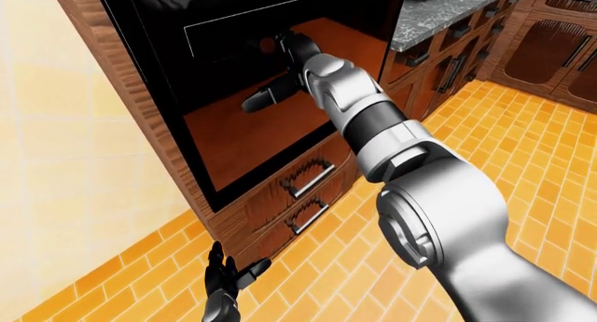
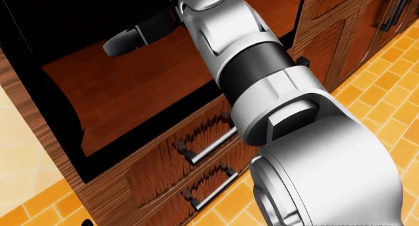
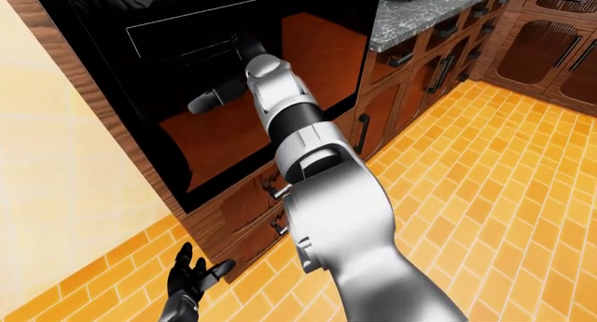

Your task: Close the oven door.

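The oven door (image 1: 243,126) is a large glossy black panel set in a wooden cabinet, filling the top left of the eye views. It looks flush or nearly flush with the cabinet face. My right arm reaches up from the bottom right, and my right hand (image 1: 271,70) rests against the door's glass with its fingers spread, one finger (image 2: 127,39) pointing left. The hand is dark against the black door, so its contact is hard to see. My left hand (image 1: 224,276) hangs low over the floor, open and empty.
Two wooden drawers with metal handles (image 1: 311,178) sit under the oven. A grey stone counter (image 1: 448,14) and more wooden cabinets (image 1: 551,49) run off to the upper right. A cream wall (image 1: 65,161) is at the left, with an orange tile floor (image 1: 523,161) below.
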